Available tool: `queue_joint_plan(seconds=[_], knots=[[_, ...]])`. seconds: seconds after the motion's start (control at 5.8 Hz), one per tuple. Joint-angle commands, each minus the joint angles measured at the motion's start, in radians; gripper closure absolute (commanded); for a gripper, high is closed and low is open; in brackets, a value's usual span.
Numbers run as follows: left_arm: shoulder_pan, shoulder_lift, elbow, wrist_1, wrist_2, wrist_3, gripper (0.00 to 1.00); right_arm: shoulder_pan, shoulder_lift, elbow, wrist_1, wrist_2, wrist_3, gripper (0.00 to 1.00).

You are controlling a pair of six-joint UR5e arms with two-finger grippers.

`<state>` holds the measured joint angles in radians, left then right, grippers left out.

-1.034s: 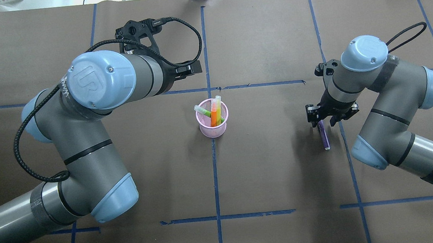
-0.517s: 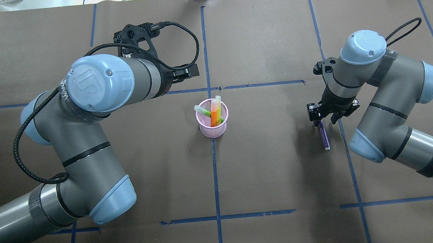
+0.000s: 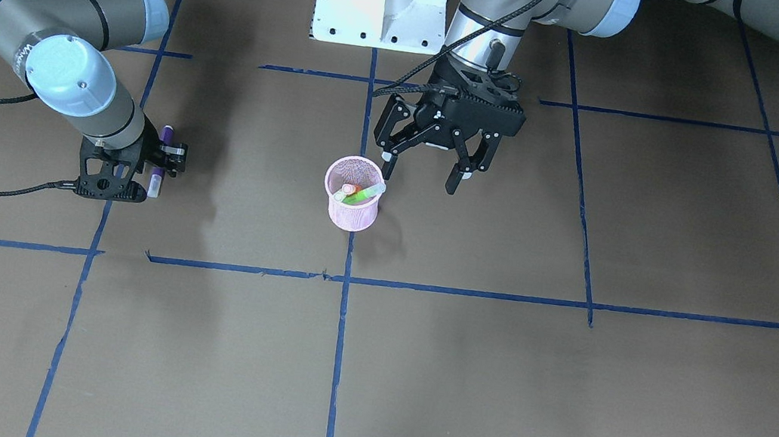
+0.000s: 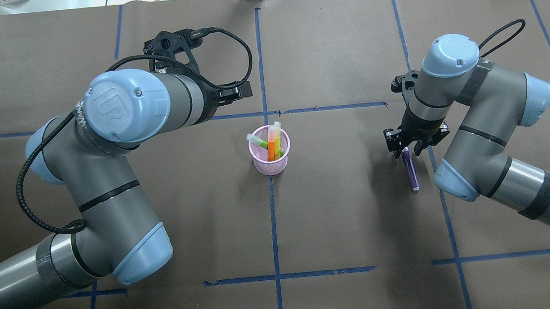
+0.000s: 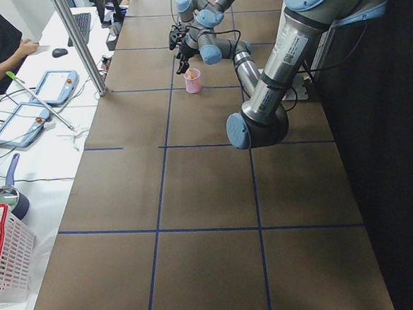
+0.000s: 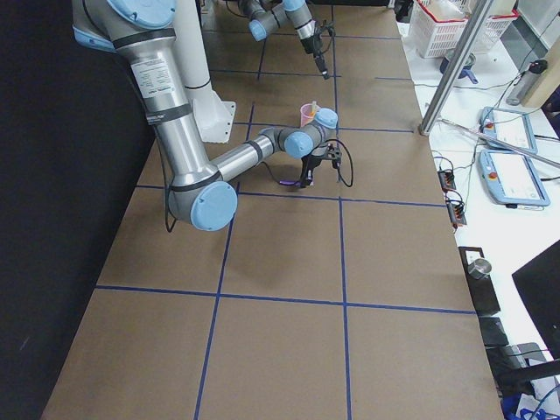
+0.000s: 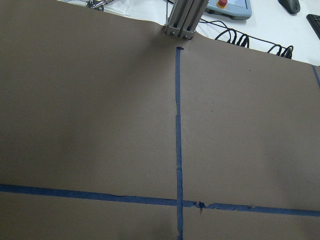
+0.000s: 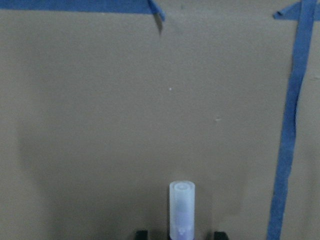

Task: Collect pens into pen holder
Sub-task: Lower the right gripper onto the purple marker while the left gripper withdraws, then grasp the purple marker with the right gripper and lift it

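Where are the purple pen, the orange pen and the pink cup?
Purple pen (image 4: 411,175): overhead view, middle of its barrel.
Orange pen (image 4: 271,151): overhead view, its orange barrel.
Pink cup (image 4: 269,168): overhead view, its near outer wall.

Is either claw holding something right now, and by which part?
Nothing yet. Right gripper's open fingers straddle the purple pen just behind its pale cap, gaps showing; left gripper hangs open, empty.

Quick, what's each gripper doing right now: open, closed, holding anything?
Left gripper: open, empty, beside the pen holder.
Right gripper: open, fingers either side of the purple pen, not clamped on it.
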<state>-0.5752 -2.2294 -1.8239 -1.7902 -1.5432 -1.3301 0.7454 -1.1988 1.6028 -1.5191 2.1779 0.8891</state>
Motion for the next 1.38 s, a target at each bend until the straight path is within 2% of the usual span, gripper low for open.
queue_joint_plan(seconds=[0.0,0.17,0.34,0.69,0.86,1.03,1.21], knots=[[0.0,0.001,0.0,-0.002,0.0,0.0,0.04,0.0,0.002,-0.011,-0.003,0.009,-0.001,0.8],[0.0,0.001,0.0,0.0,0.0,0.002,0.04,0.0,0.002,-0.011,-0.001,0.02,-0.002,1.0],[0.0,0.008,0.0,-0.006,0.0,0.002,0.04,0.002,0.002,-0.011,-0.003,0.054,-0.004,1.0],[0.001,0.036,0.002,-0.058,0.0,0.002,0.04,0.006,0.005,-0.007,0.002,0.063,-0.004,1.0],[0.001,0.036,0.002,-0.058,0.0,0.002,0.04,0.024,0.027,0.044,0.001,0.066,0.011,1.0],[0.001,0.036,0.002,-0.058,0.0,0.0,0.04,0.034,0.027,0.166,0.001,0.012,0.06,1.0],[0.001,0.036,0.0,-0.058,0.0,0.0,0.04,-0.03,0.03,0.272,0.004,-0.179,0.101,1.0]])
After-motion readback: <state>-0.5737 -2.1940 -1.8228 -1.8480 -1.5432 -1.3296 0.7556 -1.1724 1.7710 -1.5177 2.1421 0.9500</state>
